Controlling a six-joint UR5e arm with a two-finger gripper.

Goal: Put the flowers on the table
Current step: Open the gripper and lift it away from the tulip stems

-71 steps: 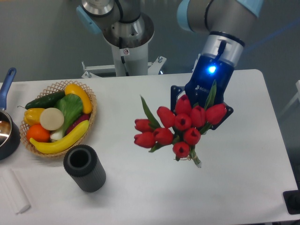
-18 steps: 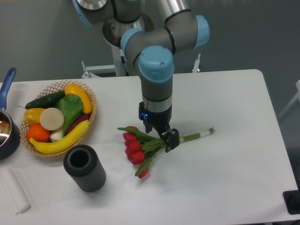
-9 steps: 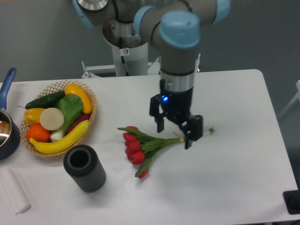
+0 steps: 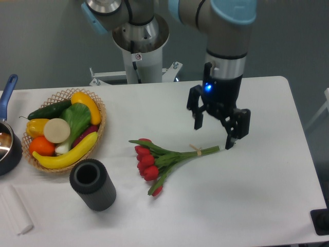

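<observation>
Now lying flat on the table (image 4: 257, 206): the flowers (image 4: 159, 159), a bunch of red tulips with green stems and leaves, tied with light string. Red heads toward the wicker basket (image 4: 97, 128), stem ends pointing away from it. Near the middle of the white tabletop, well apart from the basket, resting free with nothing gripping them.

Above and beyond the stem ends, farther again from the basket: the gripper (image 4: 216, 131), pointing downward, a blue light glowing on its body. Fingers spread wide apart, nothing between them. One fingertip high above the cut end of the stems, not touching; the other fingertip clear of the bunch.

Heaped in the basket, at the table's side: a yellow banana, a cucumber, a yellow pepper, an orange fruit, leafy greens, a pale round piece. Just in front of the basket, between it and the near table edge: a dark ribbed cylinder (image 4: 92, 184), upright, open at the top. Beside the basket at the frame's edge: a dark pot (image 4: 7, 146) with a blue handle.
</observation>
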